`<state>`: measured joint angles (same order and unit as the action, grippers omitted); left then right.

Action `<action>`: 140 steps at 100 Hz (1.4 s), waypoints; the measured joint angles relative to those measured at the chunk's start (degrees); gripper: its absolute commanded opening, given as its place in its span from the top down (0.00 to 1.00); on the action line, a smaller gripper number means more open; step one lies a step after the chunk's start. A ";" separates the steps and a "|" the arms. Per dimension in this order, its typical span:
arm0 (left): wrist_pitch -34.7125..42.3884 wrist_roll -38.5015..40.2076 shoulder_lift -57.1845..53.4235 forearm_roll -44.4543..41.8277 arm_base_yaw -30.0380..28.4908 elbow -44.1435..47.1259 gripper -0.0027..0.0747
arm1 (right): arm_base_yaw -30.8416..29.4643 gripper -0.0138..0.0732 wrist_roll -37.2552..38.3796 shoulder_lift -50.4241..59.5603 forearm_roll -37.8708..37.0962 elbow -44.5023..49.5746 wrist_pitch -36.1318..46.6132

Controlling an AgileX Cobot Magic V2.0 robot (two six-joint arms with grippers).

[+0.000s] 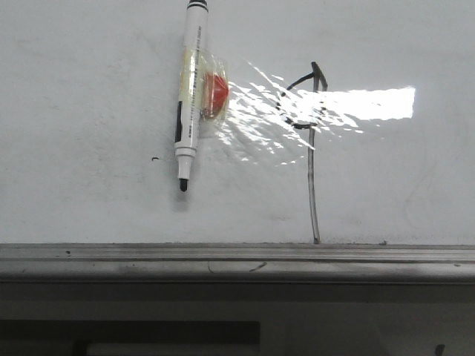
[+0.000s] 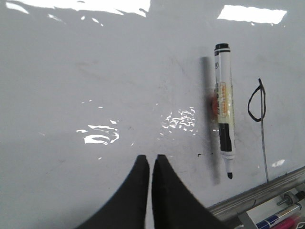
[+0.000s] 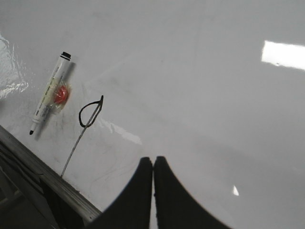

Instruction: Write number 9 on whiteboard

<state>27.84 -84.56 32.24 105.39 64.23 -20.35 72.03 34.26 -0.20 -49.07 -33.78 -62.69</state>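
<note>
Grippers L (image 2: 150,164) & R (image 3: 153,167) both closed, off whiteboard (image 1: 89,89), empty.

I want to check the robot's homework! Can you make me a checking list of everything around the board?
Surface: whiteboard is glossy, with glare, faint smudges and a grey ledge along the bottom.
Job's things: a black 9 is drawn, with a small loop on top and a long thin stem reaching down to the ledge.
Clutter: an uncapped marker sticks to the board, tip down, with a red blob taped on; a tiny black dash beside it; more pens below the ledge.
Grippers: left gripper and right gripper have jaws shut, holding nothing, away from the marker.
Cables: nothing seen.
Surroundings: dark area under the ledge, unclear.
</note>
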 measured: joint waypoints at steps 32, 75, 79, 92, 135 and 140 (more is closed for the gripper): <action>0.00 0.00 -0.09 0.00 0.00 0.26 0.99 | 0.00 0.89 0.00 0.00 0.00 0.00 0.00; -0.10 -1.41 -0.92 -15.30 -5.78 5.29 0.99 | 0.00 0.89 0.00 0.00 0.00 0.00 0.00; -1.05 -0.27 -1.59 -19.63 -8.03 5.68 0.99 | 0.00 0.89 0.00 0.00 0.00 0.00 0.00; -2.66 12.09 -4.53 -38.28 -15.52 8.72 0.99 | 0.00 0.89 0.00 0.00 0.00 0.00 0.00; -26.05 73.61 -24.16 -99.61 -42.50 20.10 0.99 | 0.00 0.89 0.00 0.00 0.00 0.00 0.00; -29.80 74.76 -26.29 -100.24 -45.15 20.35 0.99 | 0.00 0.89 0.00 0.00 0.00 0.00 0.00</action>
<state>-1.96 -9.80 5.95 5.15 19.08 -0.01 72.03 34.26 -0.20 -49.07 -33.78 -62.69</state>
